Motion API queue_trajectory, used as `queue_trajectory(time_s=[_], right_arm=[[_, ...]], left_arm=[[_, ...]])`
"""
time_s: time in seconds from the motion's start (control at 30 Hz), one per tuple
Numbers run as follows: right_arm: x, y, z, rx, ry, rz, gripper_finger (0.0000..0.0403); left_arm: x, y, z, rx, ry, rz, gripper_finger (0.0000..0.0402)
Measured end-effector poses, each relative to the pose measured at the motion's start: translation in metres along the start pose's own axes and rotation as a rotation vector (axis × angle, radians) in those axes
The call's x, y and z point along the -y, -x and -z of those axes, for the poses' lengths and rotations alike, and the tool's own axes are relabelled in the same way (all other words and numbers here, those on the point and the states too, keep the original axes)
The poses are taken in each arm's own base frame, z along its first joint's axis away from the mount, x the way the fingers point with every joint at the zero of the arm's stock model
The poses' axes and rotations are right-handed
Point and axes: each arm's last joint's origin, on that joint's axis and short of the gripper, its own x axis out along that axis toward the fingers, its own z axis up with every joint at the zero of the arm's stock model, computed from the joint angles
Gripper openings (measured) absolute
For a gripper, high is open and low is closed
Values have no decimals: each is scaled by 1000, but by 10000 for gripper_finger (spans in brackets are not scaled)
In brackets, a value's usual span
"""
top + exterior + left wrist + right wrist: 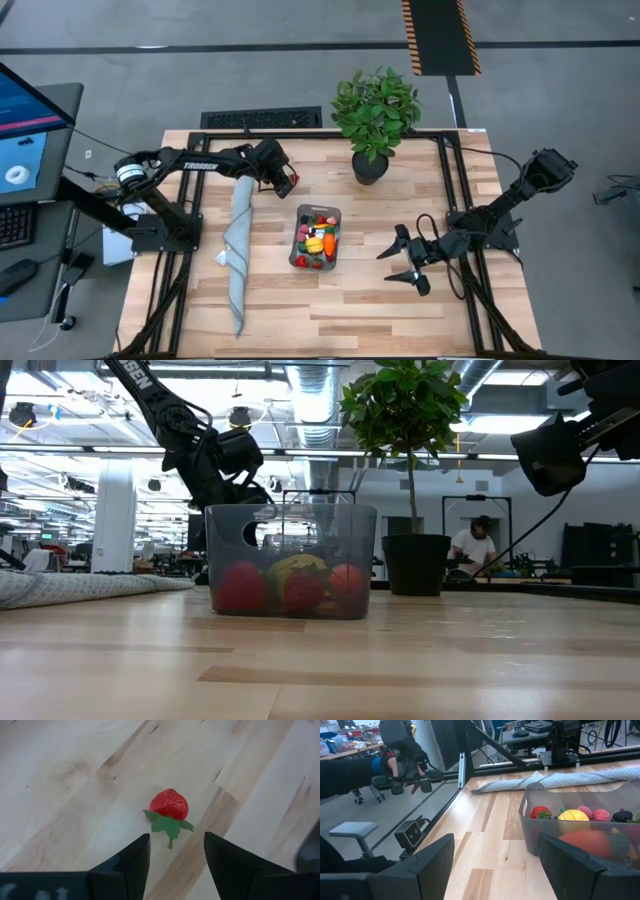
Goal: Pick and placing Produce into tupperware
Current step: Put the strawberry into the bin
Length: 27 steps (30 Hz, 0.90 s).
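A red toy strawberry (170, 804) with green leaves lies on its side on the wooden table, just beyond the open fingers of my left gripper (175, 846), which hovers over the far middle of the table (283, 180). The clear tupperware (318, 207) stands at the table's centre and holds several produce pieces: red berries, a yellow piece, an orange carrot (328, 243). In the low view its wall (290, 525) shows red pieces at the bottom. My right gripper (393, 264) waits open to the right of the tupperware (580, 795), pointing at it (495, 850).
A long grey folded cloth (240, 250) lies left of the tupperware. A potted green plant (375, 115) stands at the far edge. A black frame borders the table. A person (478, 545) sits in the room behind, and a bare hand (400, 765) shows beyond the table.
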Motion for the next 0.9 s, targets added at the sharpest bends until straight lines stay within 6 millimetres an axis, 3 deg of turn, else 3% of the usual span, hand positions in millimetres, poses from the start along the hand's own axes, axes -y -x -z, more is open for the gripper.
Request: queue_trajectory(time_s=[0.63, 0.77, 0.9], right_arm=[[0, 0, 0, 0, 0, 2, 306], [1, 0, 0, -4, 1, 7, 306], [1, 0, 0, -2, 0, 7, 306]], left_arm=[[-2, -17, 5, -51, 5, 27, 173], [-1, -17, 4, -40, -9, 40, 144], [-1, -17, 4, -35, -15, 44, 85]])
